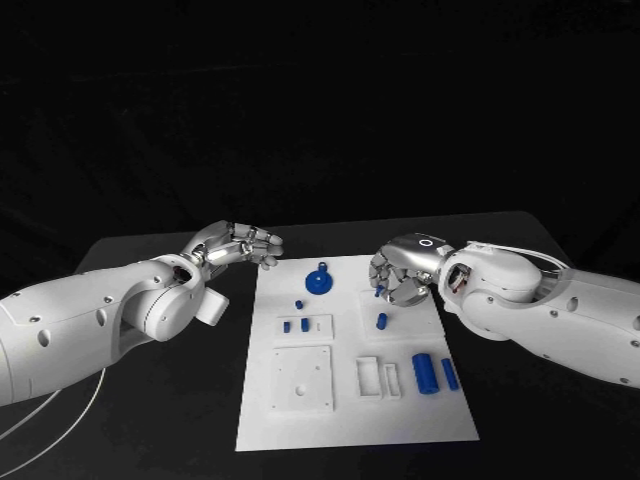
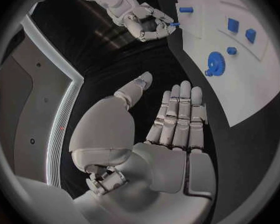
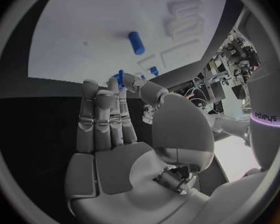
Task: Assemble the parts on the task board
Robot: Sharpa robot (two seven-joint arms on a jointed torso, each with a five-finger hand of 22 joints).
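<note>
While the right hand pinches a small blue peg at its fingertips over the far right part of the task board, the job seems to be seating that part. It should hold the peg upright, line it up over its hole, then lower slowly. The left hand hangs released, holding nothing, above the tabletop just beside the board.

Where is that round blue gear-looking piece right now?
In the head view the blue gear lies on the far part of the white task board, between the left robot hand and the right robot hand, touching neither.
</note>
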